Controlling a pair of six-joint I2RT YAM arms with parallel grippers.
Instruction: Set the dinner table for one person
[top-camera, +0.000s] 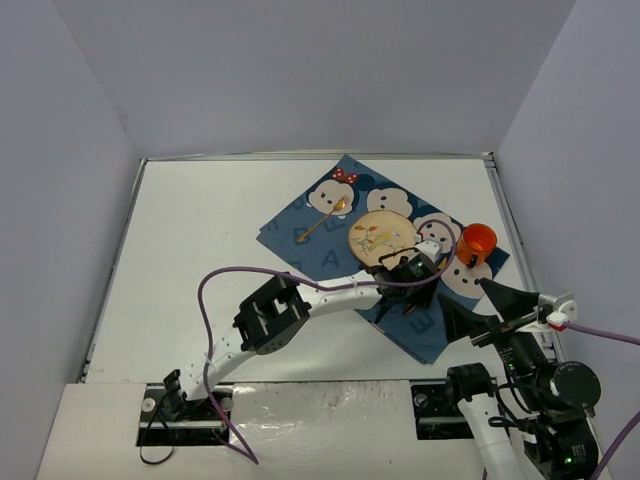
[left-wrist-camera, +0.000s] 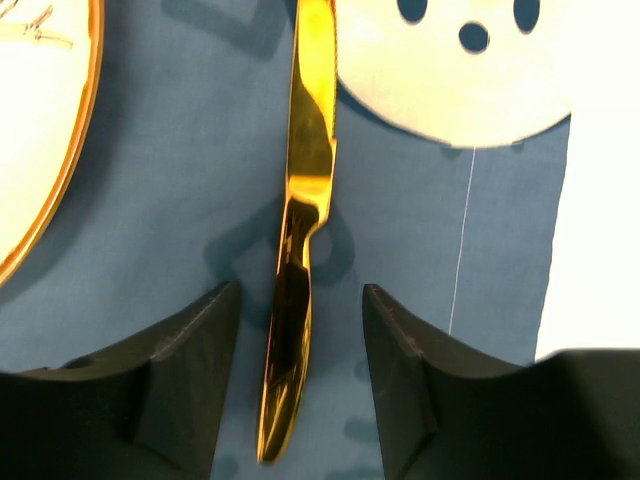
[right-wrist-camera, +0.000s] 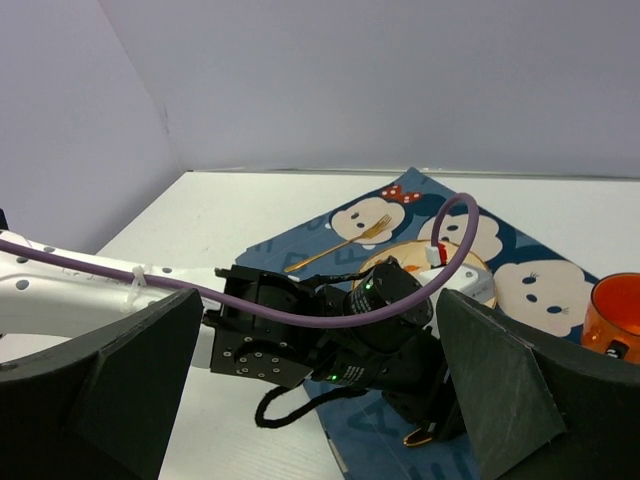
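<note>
Left wrist: left claw (left-wrist-camera: 300, 297) jaws apart around gold knife (left-wrist-camera: 310, 150), flat on blue cloth (left-wrist-camera: 180, 200) at plate's (left-wrist-camera: 30, 100) 3 o'clock. I judge knife placed; next, lift clear. Right claw (right-wrist-camera: 320, 300) wide, empty.

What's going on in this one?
The left gripper hovers over a gold knife lying on the blue cloth beside the plate, jaws apart and not touching it. A gold fork lies left of the plate, an orange cup to its right. The right gripper is open and empty.
</note>
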